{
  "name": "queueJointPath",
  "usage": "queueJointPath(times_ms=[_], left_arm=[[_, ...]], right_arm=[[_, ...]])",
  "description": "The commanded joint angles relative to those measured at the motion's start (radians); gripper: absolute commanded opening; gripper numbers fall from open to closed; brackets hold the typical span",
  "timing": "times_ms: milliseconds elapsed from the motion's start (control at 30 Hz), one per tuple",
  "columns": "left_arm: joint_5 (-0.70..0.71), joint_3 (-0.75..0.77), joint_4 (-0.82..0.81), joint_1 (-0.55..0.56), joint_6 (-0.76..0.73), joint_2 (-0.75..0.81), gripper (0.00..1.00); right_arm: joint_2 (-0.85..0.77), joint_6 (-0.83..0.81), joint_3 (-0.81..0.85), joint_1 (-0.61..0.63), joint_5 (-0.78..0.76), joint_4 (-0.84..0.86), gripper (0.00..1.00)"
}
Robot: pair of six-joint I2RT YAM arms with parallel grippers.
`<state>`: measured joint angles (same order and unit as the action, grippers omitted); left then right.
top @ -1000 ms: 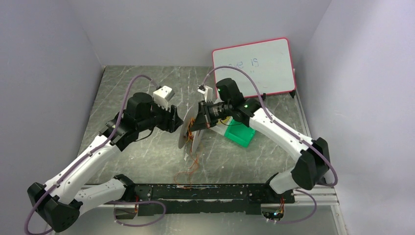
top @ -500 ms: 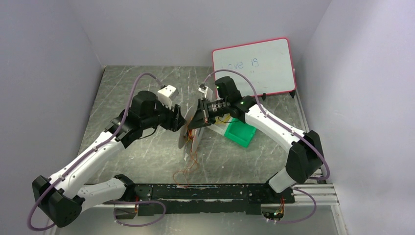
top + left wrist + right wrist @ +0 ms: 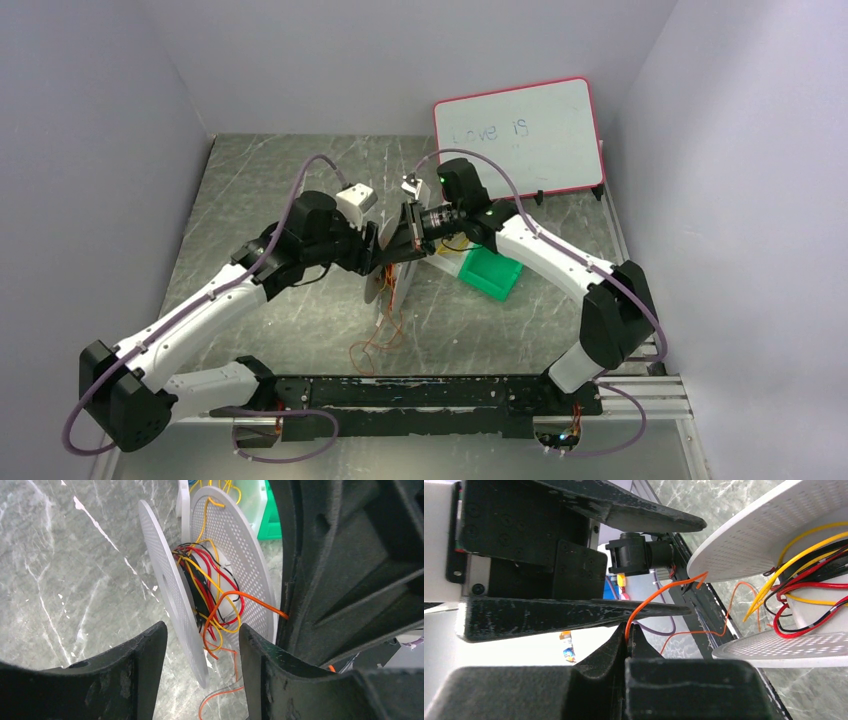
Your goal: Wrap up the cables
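A white perforated spool stands on edge at the table's middle, with red, yellow and black wires wound on its hub. The thin orange cable runs from the spool to my right gripper, which is shut on it just beside the spool; the rest trails loose on the table. My left gripper is open, its jaws astride the lower edge of the spool's near disc without touching it. In the top view the left gripper and the right gripper meet at the spool.
A green box lies just right of the spool, under the right arm. A pink-framed whiteboard leans on the back wall at the right. A black rail runs along the near edge. Walls close in left and right.
My left arm has moved a little right and down, keeping its open gripper at the spool. My right gripper has shifted a little left and back with the orange cable. The loose cable has shifted slightly.
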<state>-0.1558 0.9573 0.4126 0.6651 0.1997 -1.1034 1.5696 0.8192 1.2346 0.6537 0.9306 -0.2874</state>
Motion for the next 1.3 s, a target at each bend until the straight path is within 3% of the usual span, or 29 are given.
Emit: queueJointPath(times_ms=[0,900,1133,1267], left_arm=[[0.03,-0.014,-0.027,0.011,0.009,-0.021,0.59],[0.121,0.0,0.025,0.038,0.007,-0.105,0.37],[0.168,0.001,0.037,0.048,0.007,-0.104,0.26],[0.183,0.002,0.037,0.049,0.006,-0.099,0.08]], right_arm=[[0.004,0.043,-0.026,-0.005,0.027,0.055,0.0],[0.001,0.182,-0.142,-0.006,0.02,0.295,0.0],[-0.003,0.221,-0.158,-0.006,0.012,0.346,0.0],[-0.003,0.232,-0.164,-0.002,0.005,0.361,0.0]])
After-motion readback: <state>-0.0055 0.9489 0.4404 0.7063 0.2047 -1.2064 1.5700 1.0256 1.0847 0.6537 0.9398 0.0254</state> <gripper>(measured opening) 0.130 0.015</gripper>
